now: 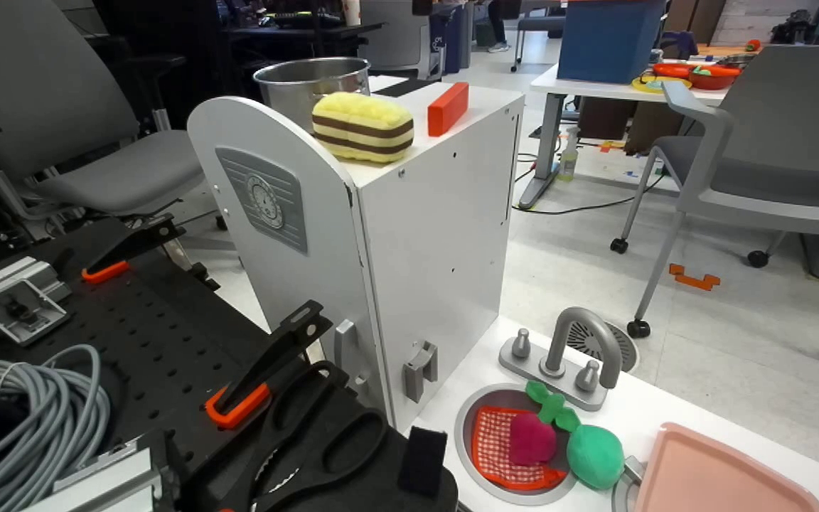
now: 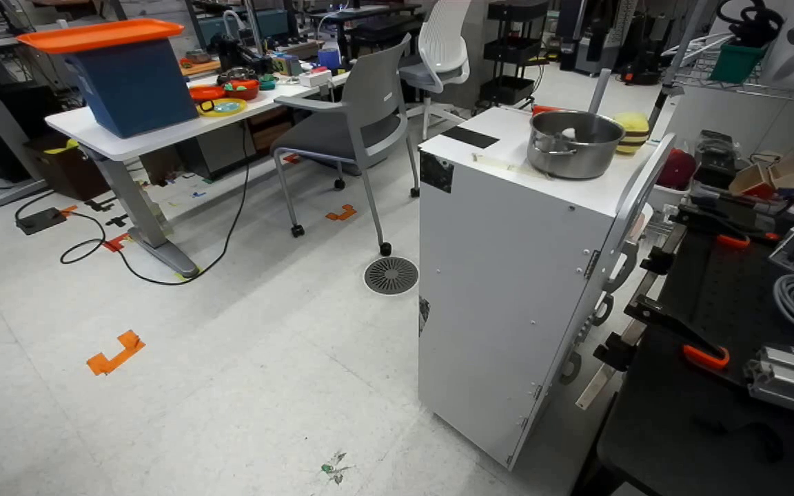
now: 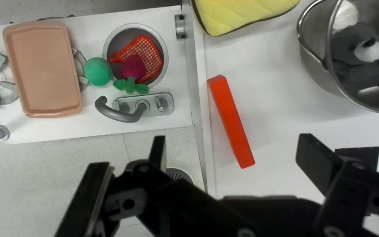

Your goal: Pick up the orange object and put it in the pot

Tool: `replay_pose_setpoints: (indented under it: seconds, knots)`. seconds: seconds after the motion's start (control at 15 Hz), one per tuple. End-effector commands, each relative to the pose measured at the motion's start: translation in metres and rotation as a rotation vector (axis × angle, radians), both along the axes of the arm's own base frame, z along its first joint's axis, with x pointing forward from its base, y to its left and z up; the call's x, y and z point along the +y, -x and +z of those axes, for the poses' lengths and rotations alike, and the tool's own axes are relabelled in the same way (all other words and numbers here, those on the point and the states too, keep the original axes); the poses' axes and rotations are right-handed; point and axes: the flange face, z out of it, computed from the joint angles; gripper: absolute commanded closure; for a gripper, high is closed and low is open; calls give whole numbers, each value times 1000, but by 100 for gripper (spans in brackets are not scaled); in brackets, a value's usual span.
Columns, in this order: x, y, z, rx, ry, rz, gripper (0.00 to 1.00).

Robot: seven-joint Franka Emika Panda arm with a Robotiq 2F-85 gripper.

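The orange object is a long, narrow block on top of the white cabinet, near its edge. It also shows in an exterior view and as a sliver behind the pot in an exterior view. The metal pot stands on the same top, and in both exterior views. A grey plush toy lies in the pot. My gripper is open and empty above the cabinet, its fingers apart on either side of the block's near end in the wrist view. An exterior view shows the gripper.
A yellow plush cake sits beside the pot, near the cabinet's raised curved panel. Lower down is a counter with a sink holding a red cloth and plush vegetables, a curved faucet and a pink tray.
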Motion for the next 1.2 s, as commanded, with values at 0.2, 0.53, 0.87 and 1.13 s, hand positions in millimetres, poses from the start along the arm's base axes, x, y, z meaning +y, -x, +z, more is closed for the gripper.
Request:
replay_pose_setpoints:
  seconds: [0.2, 0.53, 0.87, 1.13]
  knots:
    - [9, -10, -4, 10, 42, 41, 0]
    - [8, -12, -11, 38, 44, 60, 0]
    - [9, -7, -14, 28, 38, 62, 0]
    - [9, -7, -14, 28, 38, 64, 0]
